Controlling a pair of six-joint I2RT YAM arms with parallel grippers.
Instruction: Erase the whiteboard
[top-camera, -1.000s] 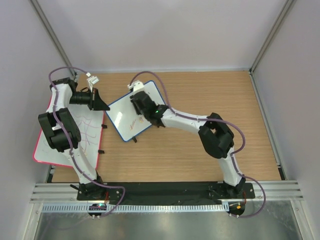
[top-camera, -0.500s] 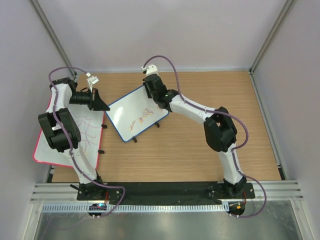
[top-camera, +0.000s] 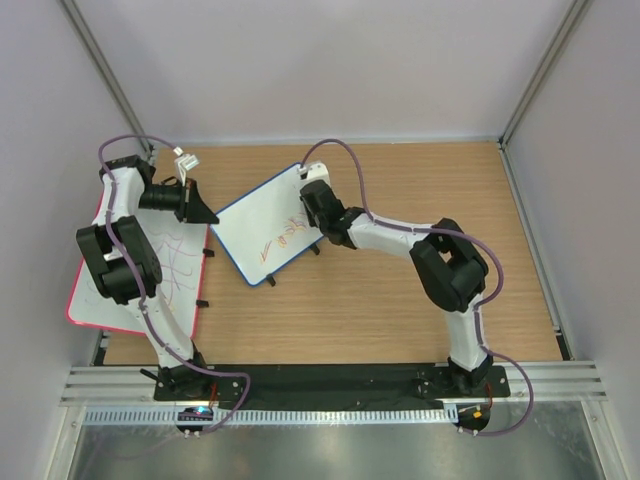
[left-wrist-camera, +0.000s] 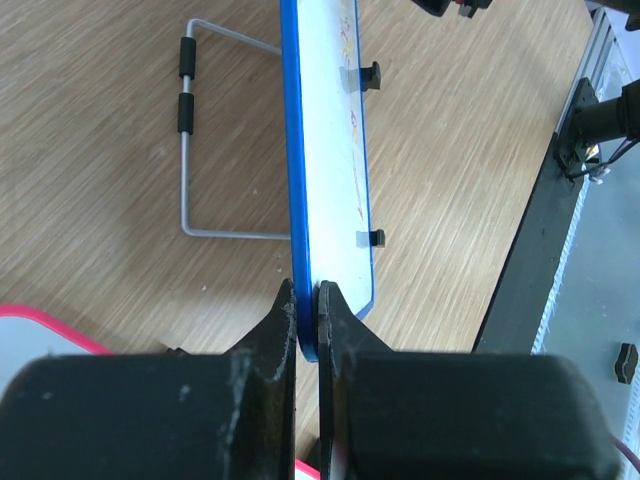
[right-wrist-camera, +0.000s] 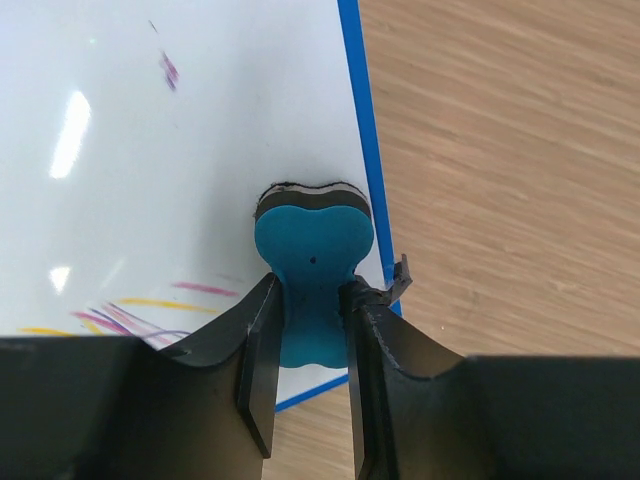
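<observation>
The small blue-framed whiteboard (top-camera: 262, 222) lies tilted on the wooden table, with red and purple scribbles near its right-hand end. My left gripper (top-camera: 205, 212) is shut on its left frame edge (left-wrist-camera: 305, 300). My right gripper (top-camera: 312, 208) is shut on a teal eraser (right-wrist-camera: 312, 270) and presses it on the board's white face close to the blue frame (right-wrist-camera: 362, 120), beside pink, yellow and purple marks (right-wrist-camera: 150, 310).
A larger pink-framed whiteboard (top-camera: 90, 300) with purple scribbles lies at the left edge under my left arm. A wire stand (left-wrist-camera: 186, 150) reaches out from behind the blue board. Grey walls enclose the table; a black rail (top-camera: 330, 378) runs along the front.
My right gripper with the eraser has swept from the board's far corner down its right side. The board has turned slightly. My left arm has stayed in place.
</observation>
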